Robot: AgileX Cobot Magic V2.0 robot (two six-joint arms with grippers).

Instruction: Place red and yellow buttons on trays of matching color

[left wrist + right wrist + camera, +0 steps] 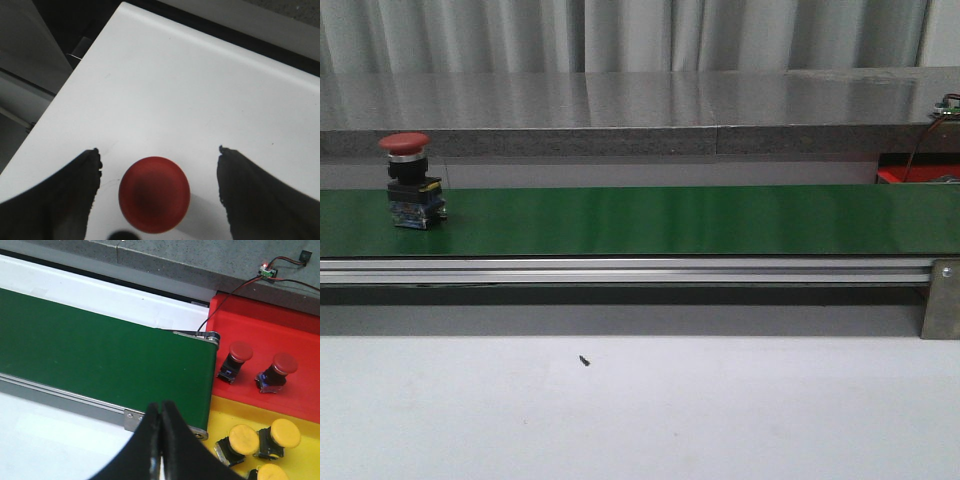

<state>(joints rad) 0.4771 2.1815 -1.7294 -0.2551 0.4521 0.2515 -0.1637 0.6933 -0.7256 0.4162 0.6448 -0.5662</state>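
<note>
One red button (411, 181) upright at the left end of the green belt (670, 220), not yet sorted.

Likely light, rigid plastic, top-heavy under a smooth domed cap; best pinched across the boxy black body below the cap, not on the slippery dome. Left tool (157, 175) spread wide, hanging above a red cap (154, 194) over the white desk (200, 90), gripping nothing. Right tool (161, 425) pressed together, empty, near the belt end. Beyond it, red tray (280, 335) with two red buttons, yellow tray (225, 412) with yellow ones.
</note>
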